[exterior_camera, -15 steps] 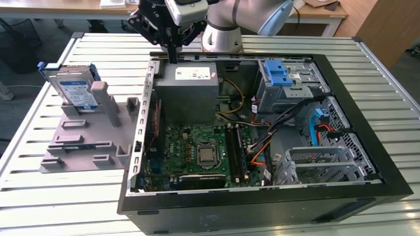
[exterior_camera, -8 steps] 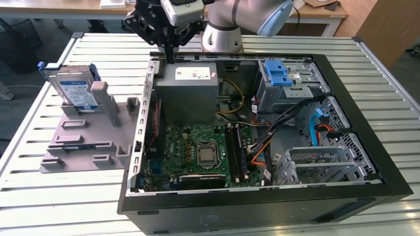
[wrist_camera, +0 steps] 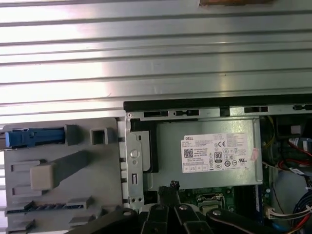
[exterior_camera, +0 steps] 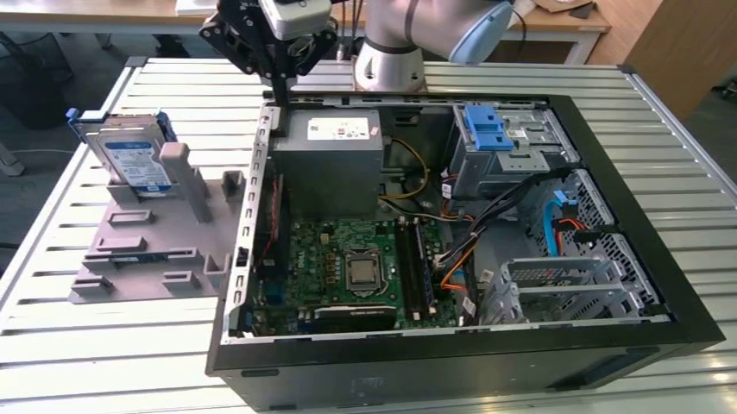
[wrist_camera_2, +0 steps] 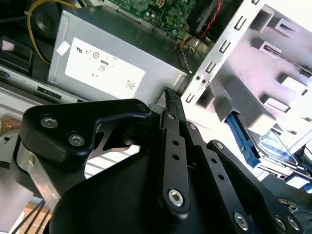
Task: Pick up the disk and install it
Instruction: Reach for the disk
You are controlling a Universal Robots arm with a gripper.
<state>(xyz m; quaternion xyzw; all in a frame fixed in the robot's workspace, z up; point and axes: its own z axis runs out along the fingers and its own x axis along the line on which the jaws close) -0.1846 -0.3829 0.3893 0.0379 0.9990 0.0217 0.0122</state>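
The disk (exterior_camera: 133, 159), a silver drive with a blue-and-white label and a blue frame, stands on edge in a grey holder (exterior_camera: 150, 250) at the exterior view's left, beside the open computer case. My gripper (exterior_camera: 280, 91) hangs shut and empty above the case's back left corner, to the right of the disk and well apart from it. In the first wrist view the disk's blue edge (wrist_camera: 36, 137) shows off to one side of the fingertips (wrist_camera: 168, 187). The second wrist view has the disk (wrist_camera_2: 273, 146) beyond the black finger links (wrist_camera_2: 169, 93).
The black case (exterior_camera: 645, 224) lies open on a slatted metal table (exterior_camera: 173, 95). Inside are a grey power supply (exterior_camera: 334, 147), a green motherboard (exterior_camera: 357, 267), loose cables (exterior_camera: 553, 216) and a silver drive cage (exterior_camera: 519, 155) with a blue latch (exterior_camera: 489, 129).
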